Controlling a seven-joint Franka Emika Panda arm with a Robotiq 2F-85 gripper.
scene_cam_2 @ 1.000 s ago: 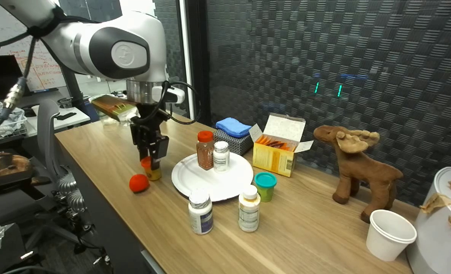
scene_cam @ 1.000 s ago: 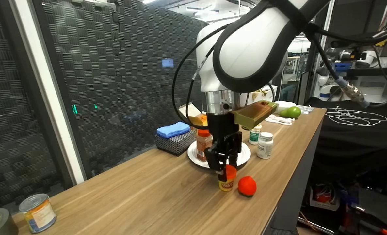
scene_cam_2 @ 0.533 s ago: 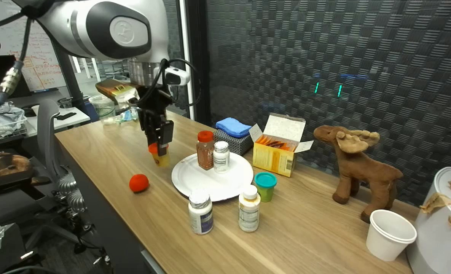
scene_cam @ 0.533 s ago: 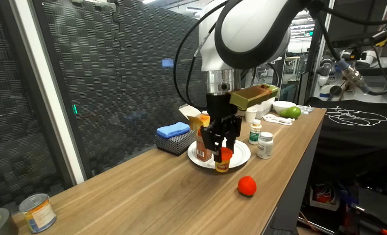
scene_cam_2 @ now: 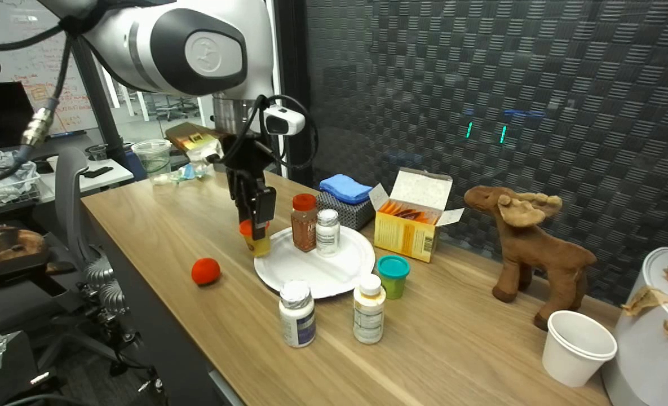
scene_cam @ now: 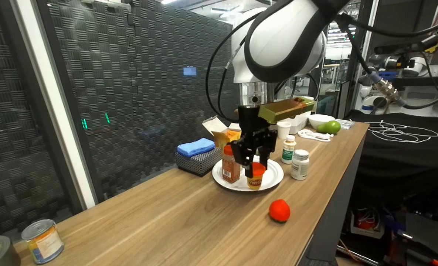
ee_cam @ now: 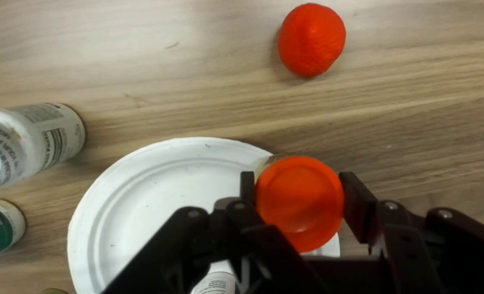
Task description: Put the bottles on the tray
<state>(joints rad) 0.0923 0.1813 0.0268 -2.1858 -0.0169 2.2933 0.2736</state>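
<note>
Short orange-lidded tub gripped in hand, held from opposite sides; at rim of plate, 10 o'clock in exterior view; whether resting on plate, cannot tell. Reddish-brown red-capped bottle and small white bottle upright on plate toward 12 o'clock, just beside each other. On desk, around plate: teal-lidded tub at 3, narrow white bottle near 4, blue-labelled bottle between 6 and 7. Red ball at 9, apart from plate.
</note>
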